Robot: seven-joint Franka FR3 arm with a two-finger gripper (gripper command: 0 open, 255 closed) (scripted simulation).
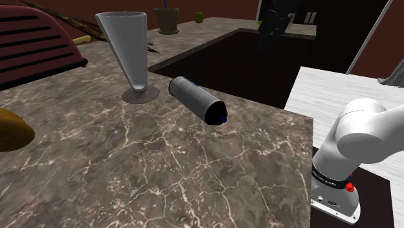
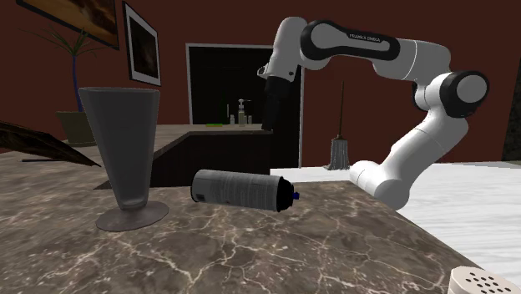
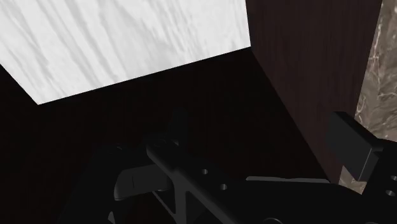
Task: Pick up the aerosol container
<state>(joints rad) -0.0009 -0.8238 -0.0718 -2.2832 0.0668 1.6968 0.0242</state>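
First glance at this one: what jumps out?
A dark aerosol can lies on its side on the marble counter, beside a tall upright cone-shaped glass. The white arm arches high behind them in the second exterior view.

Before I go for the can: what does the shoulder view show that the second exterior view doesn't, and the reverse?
Shoulder view adds a red slatted appliance and a brown lump on the marble counter. Second exterior view adds a broom and wall pictures. Both share the aerosol can lying on its side, the upright conical glass, the counter and the arm, whose gripper hangs raised beyond the can in the second exterior view.
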